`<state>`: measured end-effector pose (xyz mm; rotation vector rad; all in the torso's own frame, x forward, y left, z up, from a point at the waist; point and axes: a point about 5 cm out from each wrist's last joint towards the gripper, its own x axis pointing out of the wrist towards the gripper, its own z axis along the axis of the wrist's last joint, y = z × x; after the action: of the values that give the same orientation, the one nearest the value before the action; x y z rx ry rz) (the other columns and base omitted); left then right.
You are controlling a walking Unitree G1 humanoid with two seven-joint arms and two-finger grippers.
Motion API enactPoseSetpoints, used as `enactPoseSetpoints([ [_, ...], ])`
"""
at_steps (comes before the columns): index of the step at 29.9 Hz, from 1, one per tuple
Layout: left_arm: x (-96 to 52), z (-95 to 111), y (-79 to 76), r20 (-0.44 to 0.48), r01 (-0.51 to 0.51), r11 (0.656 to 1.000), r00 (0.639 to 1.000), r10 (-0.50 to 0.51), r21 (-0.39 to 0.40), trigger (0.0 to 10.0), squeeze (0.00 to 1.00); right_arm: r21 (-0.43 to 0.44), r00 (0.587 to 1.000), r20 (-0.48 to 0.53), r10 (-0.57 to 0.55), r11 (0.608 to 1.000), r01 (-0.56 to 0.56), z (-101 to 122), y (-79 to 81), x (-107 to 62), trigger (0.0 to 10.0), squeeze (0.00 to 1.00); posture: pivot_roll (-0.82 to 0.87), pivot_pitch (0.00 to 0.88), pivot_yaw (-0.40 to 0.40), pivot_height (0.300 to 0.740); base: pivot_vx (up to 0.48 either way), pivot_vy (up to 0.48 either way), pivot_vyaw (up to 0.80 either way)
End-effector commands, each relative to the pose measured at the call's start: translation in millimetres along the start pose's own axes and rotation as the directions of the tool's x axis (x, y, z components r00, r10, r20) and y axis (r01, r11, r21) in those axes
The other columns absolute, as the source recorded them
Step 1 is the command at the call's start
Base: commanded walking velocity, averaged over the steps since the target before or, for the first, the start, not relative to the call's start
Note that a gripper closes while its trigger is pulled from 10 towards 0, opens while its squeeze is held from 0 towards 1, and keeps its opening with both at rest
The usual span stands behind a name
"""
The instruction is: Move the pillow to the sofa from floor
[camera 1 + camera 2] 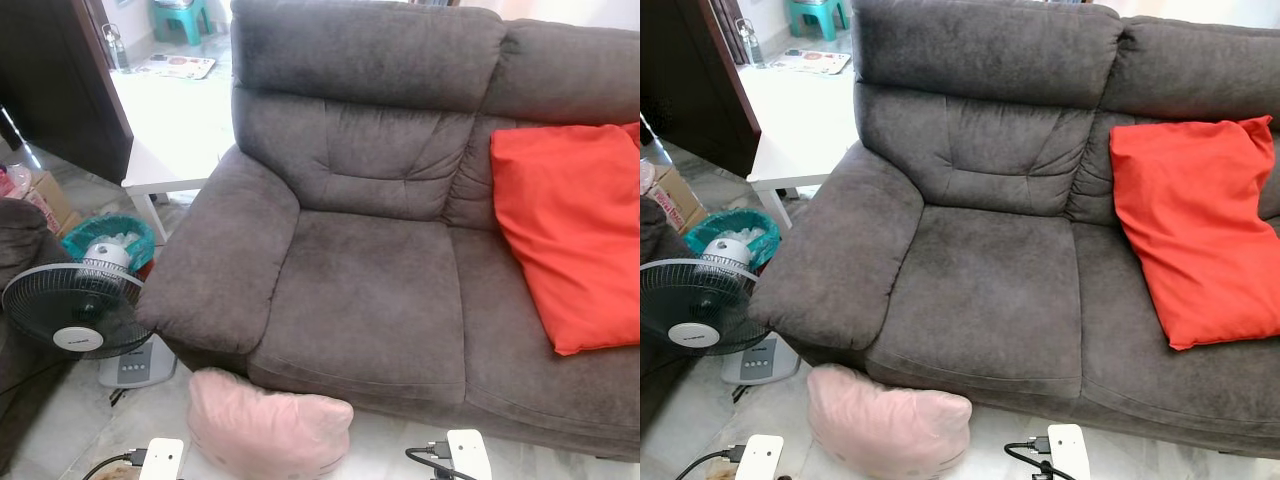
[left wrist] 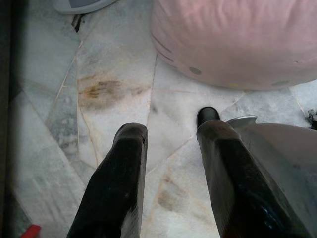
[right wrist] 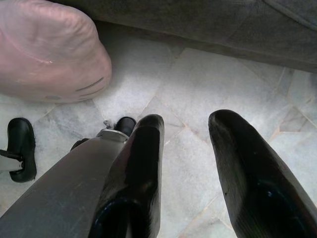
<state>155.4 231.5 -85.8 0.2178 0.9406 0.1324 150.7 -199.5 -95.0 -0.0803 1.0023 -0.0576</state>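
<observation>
Pink pillow [image 1: 268, 428] lies on the marble floor [image 2: 114, 94] against the sofa [image 1: 370, 290] front. Left gripper [image 2: 171, 136] and right gripper [image 3: 185, 124] hover above the floor, jaws apart, empty.

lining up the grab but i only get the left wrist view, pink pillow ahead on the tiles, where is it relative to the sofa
Observer: The pillow lies on the floor against the sofa front, below its left armrest.
Operator: is the seat free
Observer: The left seat is bare; a red pillow leans on the right one.
Operator: right claw?
Observer: The right claw is open over the tiles, the pillow off to one side of it.
Operator: anything beside the pillow
Observer: A fan stands left of the armrest.
</observation>
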Motion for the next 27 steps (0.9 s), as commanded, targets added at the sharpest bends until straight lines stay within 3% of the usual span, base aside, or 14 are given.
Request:
enactPoseSetpoints([
  [1,-1.5,-7.5,1.2,-0.031,0.001,1.000,1.000,-0.001,0.005,10.0,0.00,0.007,1.000,-0.007,-0.007,1.000,0.007,-2.9,-0.6,-0.6,10.0,0.00,0.14,0.082,-0.060,0.740,0.000,0.274,0.00],
  [19,-1.5,-7.5,2.0,-0.031,0.002,1.000,1.000,-0.002,0.010,10.0,0.00,0.014,1.000,-0.027,-0.015,1.000,0.015,-5.1,-0.1,-0.7,10.0,0.00,0.14,0.081,-0.058,0.740,0.000,0.270,0.00],
  [24,-1.4,-7.4,1.6,-0.032,0.002,1.000,0.999,-0.002,0.009,10.0,0.00,0.002,0.999,-0.034,-0.012,1.000,0.012,-5.1,-0.5,-0.5,10.0,0.00,0.14,0.084,-0.059,0.740,0.000,0.270,-0.78],
  [27,-1.4,-7.4,1.4,-0.032,0.002,1.000,0.999,-0.002,0.008,10.0,0.00,0.011,0.999,-0.027,-0.018,1.000,0.018,-4.7,-0.8,-0.6,10.0,0.00,0.14,0.085,-0.059,0.740,0.000,0.270,0.00],
])
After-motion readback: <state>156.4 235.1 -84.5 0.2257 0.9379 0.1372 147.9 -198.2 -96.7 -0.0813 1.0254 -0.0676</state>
